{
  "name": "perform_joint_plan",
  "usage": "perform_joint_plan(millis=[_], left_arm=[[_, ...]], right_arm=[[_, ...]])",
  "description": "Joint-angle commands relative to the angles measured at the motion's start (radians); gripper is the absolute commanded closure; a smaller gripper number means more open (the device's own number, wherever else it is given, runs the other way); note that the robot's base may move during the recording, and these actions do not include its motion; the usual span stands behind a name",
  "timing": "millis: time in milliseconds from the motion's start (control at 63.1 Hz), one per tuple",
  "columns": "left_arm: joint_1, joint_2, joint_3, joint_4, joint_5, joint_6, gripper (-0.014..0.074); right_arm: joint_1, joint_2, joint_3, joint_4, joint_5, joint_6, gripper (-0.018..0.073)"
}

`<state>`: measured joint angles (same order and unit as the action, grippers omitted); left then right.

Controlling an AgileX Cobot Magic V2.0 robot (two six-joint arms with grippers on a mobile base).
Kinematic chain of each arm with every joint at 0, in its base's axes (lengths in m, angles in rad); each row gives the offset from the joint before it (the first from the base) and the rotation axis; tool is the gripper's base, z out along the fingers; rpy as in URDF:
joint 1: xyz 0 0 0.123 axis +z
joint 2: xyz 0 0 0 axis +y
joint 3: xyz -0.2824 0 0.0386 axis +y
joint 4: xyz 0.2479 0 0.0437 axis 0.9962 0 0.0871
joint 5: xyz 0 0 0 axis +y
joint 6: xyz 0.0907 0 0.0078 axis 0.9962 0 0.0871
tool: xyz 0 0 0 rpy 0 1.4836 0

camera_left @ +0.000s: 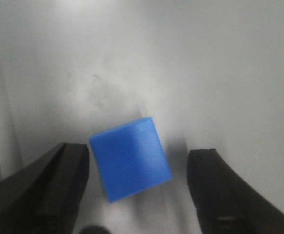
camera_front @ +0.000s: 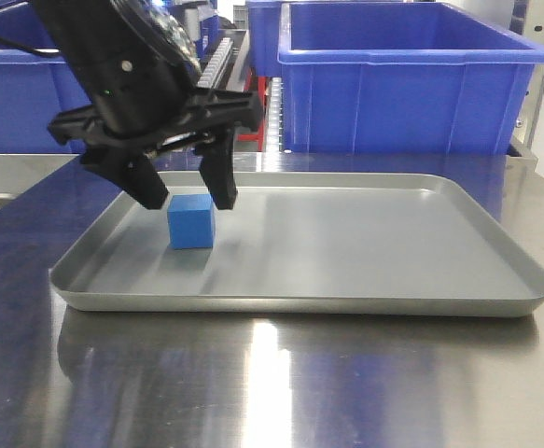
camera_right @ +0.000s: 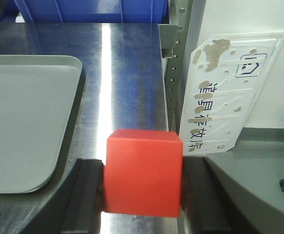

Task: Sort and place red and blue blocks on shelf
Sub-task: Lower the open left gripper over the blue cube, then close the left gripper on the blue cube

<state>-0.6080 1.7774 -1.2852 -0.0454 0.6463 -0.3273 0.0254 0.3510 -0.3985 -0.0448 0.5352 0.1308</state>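
**Red block gripped, blue block not yet picked**

The left claw (camera_front: 189,199) hangs over the grey tray (camera_front: 346,304) with its jaws wide, 1 finger on either side of the blue block (camera_front: 191,224). The fingertips are about level with the block's top and do not appear to touch it. In the left wrist view the block sits on the tray floor, turned askew to the fingers (camera_left: 59,187) and closer to the left one.

The right claw (camera_right: 142,197) is clamped on the red block (camera_right: 142,170) and holds it above the steel surface (camera_right: 122,78), beside a perforated upright (camera_right: 173,73) that is probably part of the shelf.

The step in hand looks like the pick of the blue block. The next move calls for lowering the left claw further and then closing squarely. Because the block is askew, it may twist as the jaws meet it. Both blocks remain to be placed on the shelf.
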Motion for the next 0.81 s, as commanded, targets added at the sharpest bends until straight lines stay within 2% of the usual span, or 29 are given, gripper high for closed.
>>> perform_joint_plan(millis=[0,792], left_arm=[[-0.01,-0.036,-0.035,0.008,-0.063,-0.025,0.0096],[-0.012,0.017,-0.063,0.009,-0.048,-0.032,0.0096]], right_arm=[[-0.005,0.005,-0.029,-0.013,-0.081,-0.002,0.0499],[-0.005,0.005,-0.029,-0.013,-0.08,-0.002,0.0499]])
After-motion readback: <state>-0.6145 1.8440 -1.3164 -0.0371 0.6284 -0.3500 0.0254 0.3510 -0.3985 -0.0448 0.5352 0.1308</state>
